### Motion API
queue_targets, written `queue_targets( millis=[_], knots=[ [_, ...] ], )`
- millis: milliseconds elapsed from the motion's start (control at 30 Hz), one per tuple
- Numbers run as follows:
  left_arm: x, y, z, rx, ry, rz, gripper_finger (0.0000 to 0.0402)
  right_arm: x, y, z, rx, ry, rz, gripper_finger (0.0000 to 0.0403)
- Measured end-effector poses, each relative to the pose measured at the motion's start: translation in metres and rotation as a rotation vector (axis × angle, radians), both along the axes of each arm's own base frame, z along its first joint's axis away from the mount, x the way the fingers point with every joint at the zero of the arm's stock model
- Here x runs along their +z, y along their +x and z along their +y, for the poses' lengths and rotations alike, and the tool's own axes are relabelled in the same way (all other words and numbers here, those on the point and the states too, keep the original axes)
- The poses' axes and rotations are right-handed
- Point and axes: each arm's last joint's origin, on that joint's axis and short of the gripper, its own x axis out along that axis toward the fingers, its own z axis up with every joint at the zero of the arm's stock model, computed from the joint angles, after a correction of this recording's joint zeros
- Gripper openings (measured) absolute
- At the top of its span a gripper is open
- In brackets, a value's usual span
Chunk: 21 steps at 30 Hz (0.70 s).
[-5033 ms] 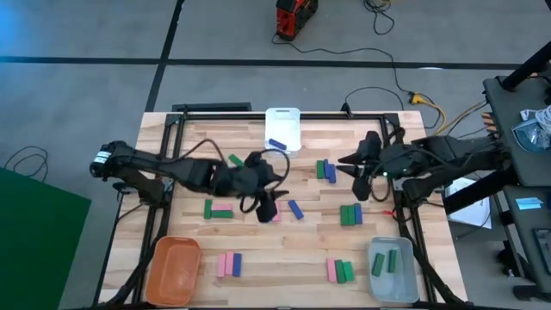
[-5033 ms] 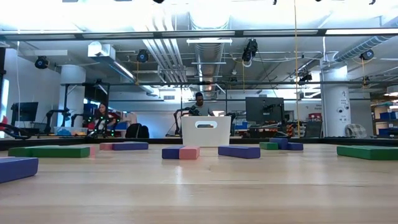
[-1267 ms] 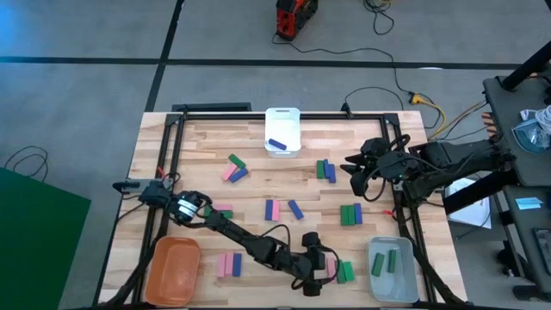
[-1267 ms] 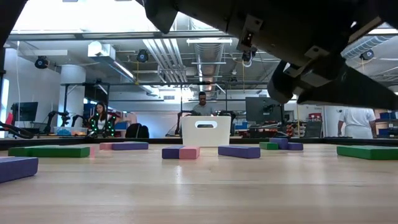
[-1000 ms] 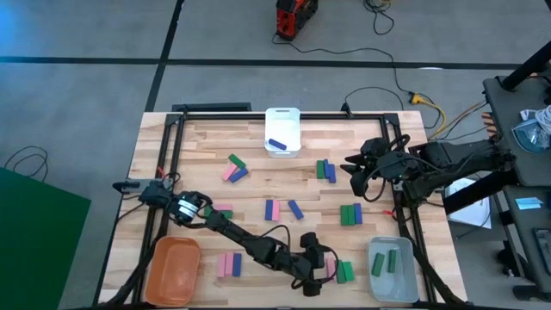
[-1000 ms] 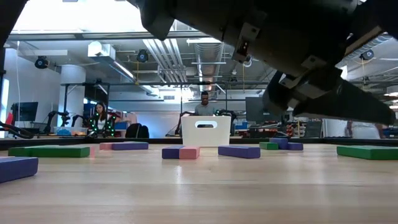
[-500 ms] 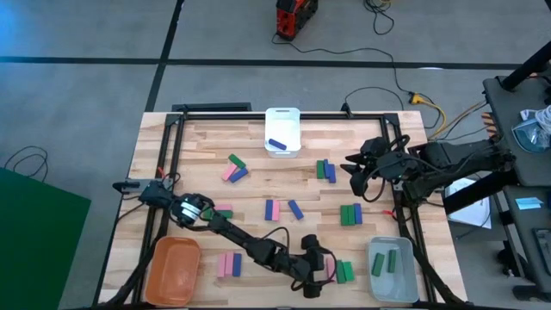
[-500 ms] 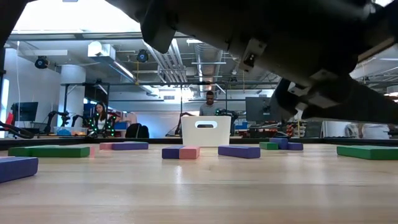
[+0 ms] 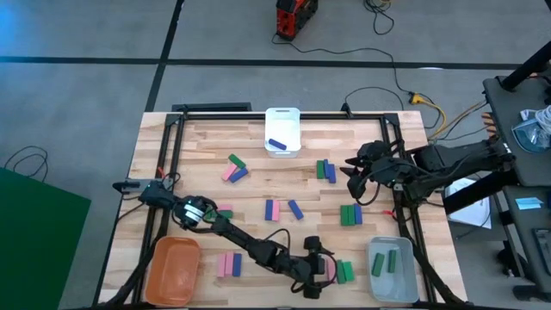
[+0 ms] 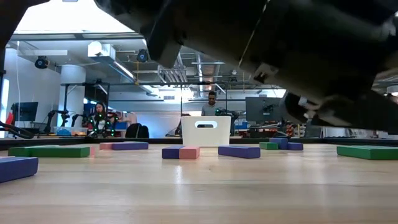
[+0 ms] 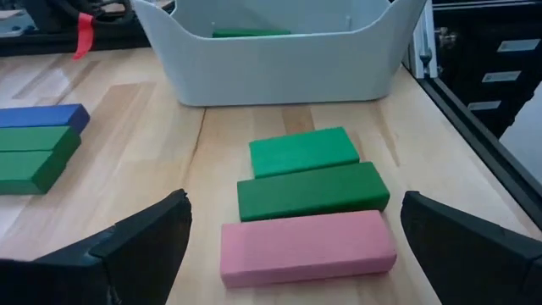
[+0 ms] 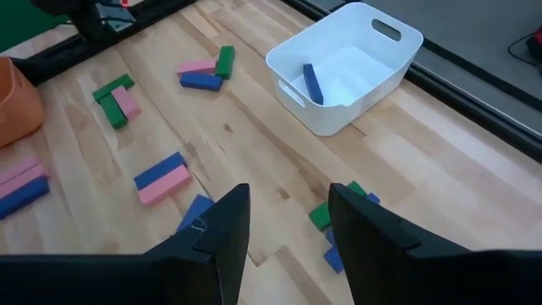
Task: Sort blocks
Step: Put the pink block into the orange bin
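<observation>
Left gripper, fingers spread wide, hovers low over pink block beside two green blocks near grey bin. Right gripper parted, empty, above surface.

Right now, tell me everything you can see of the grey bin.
The grey bin sits at the table's near right corner, upright, open-topped, looking like pale moulded plastic with rounded corners and a flared rim. Two green blocks lie inside. It stands apart from the pink-and-green trio that the open left gripper hovers over; nothing grips it.
</observation>
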Motion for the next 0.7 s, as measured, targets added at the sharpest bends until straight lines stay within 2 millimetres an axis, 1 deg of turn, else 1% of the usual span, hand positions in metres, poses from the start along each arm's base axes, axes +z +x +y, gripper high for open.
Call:
queue_targets(
  millis=[133, 267, 400, 567, 700],
  knots=[
    [0.001, 0.0, -0.001, 0.009, -0.017, -0.005, 0.0394, 0.0, 0.0, 0.0, 0.001, 0.0, 0.0, 0.016],
    [-0.002, 0.0, -0.004, 0.003, -0.076, 0.0, 0.0394, 0.0, 0.0, 0.0, 0.0, 0.0, 0.0, 0.0158],
    [-0.008, 0.0, -0.006, 0.002, -0.071, -0.001, 0.0394, 0.0, 0.0, 0.0, 0.002, -0.002, 0.002, 0.0155],
    [-0.01, 0.0, -0.006, 0.005, -0.076, -0.004, 0.0394, 0.0, 0.0, 0.0, 0.002, -0.002, 0.002, 0.0162],
    [-0.018, 0.0, -0.005, 0.01, -0.073, -0.002, 0.0394, 0.0, 0.0, 0.0, 0.006, -0.007, 0.004, 0.0163]
  ],
)
